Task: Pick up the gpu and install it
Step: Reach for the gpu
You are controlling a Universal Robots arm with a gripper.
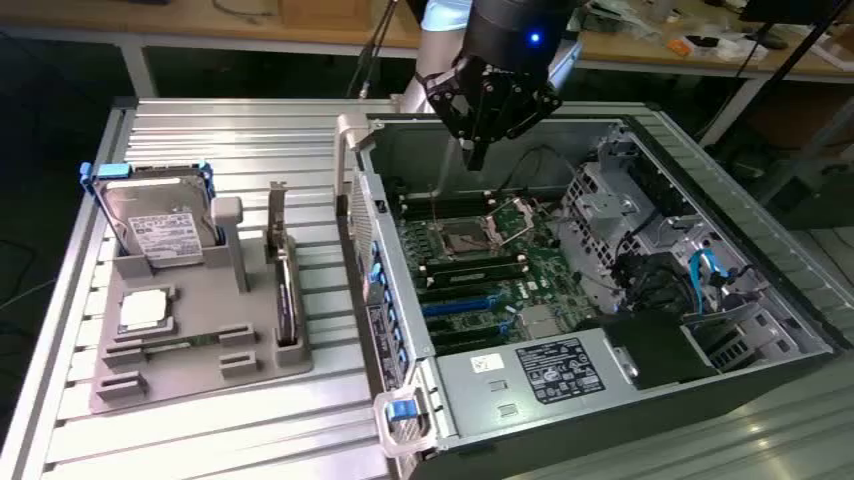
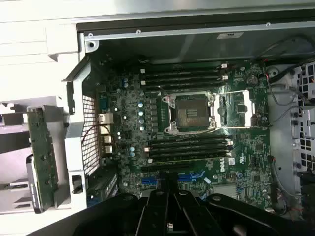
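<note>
A grey holder (image 1: 200, 355) is seen on the ribbed table (image 1: 227, 130), beside the case (image 1: 390, 330) on the exterior view's left. A hard drive (image 1: 158, 225) is stood upright at the side of the holder farthest from the case. A chip (image 1: 144, 310) is laid flat on that same far side. The gpu (image 1: 282, 270) (image 2: 43, 157) is stood on edge in the holder slot nearest the case, just outside the case wall, and is touched by nothing but the holder. The case is laid open, so its motherboard (image 1: 494, 275) (image 2: 197, 147) and socket (image 1: 470, 238) (image 2: 192, 110) are exposed. The gripper (image 1: 471, 162) (image 2: 170, 196) is held above the inside of the case, over the board and well apart from the gpu. Its fingers are drawn together and nothing is gripped.
</note>
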